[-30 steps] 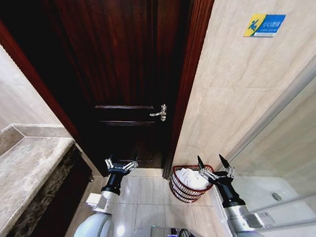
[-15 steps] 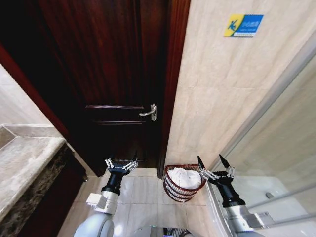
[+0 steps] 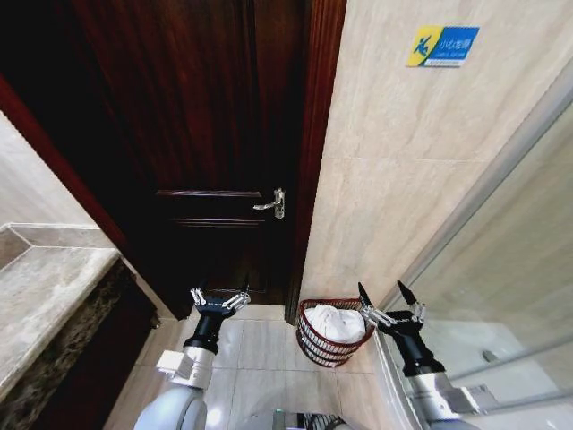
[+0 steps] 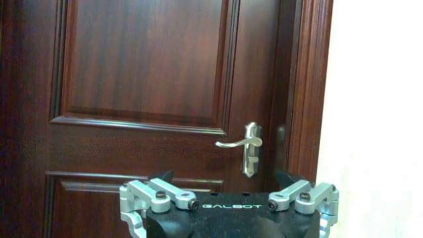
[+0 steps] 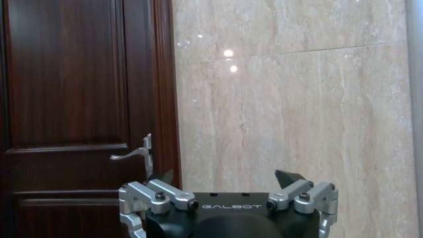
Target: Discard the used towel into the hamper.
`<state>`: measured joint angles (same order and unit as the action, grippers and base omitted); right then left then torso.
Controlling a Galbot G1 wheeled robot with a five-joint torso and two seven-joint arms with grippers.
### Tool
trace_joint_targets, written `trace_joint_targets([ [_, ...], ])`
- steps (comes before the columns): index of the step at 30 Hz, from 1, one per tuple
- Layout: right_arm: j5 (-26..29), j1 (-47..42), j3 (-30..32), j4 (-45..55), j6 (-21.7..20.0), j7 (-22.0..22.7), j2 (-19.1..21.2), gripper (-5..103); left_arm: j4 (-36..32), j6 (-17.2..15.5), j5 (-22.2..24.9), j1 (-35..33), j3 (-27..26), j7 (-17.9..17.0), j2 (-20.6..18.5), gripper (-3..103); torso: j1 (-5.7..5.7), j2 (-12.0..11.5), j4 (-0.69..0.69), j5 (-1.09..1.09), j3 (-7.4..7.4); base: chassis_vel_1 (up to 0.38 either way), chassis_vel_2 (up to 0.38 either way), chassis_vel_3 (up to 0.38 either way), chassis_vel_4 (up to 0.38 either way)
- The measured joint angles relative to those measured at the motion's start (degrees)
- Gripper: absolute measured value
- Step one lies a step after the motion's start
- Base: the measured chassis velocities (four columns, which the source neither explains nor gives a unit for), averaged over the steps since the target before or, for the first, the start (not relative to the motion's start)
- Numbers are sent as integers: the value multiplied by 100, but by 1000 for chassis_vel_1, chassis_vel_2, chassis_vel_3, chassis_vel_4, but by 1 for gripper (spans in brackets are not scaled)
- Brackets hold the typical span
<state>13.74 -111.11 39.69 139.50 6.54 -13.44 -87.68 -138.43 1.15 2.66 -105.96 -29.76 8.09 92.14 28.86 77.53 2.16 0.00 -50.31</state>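
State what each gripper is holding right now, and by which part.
Nothing is held. The left gripper and right gripper are both open and empty; the white towel lies in the reddish-brown wire hamper.

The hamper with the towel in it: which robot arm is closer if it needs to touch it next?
The right. The right end effector, open and empty, hangs just beside the hamper, where the white towel already lies. The left end effector, also open, is farther off, before the dark door.

A dark reddish-brown panelled wooden door (image 3: 206, 143) with a silver lever handle (image 3: 270, 204) stands beside a glossy beige tiled wall (image 3: 403, 179) bearing a blue-and-yellow sign (image 3: 442, 46).
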Motion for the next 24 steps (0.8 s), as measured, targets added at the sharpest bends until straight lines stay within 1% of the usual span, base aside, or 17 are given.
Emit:
trace_joint_targets([
  [18, 0, 0, 0, 0, 0, 0, 0, 100, 0, 0, 0, 0, 0, 0, 0, 100, 2, -1, 0, 0, 0, 0, 0, 0, 0],
  [24, 0, 0, 0, 0, 0, 0, 0, 100, 0, 0, 0, 0, 0, 0, 0, 100, 2, -1, 1, 0, -1, 81, -68, -83, 83],
])
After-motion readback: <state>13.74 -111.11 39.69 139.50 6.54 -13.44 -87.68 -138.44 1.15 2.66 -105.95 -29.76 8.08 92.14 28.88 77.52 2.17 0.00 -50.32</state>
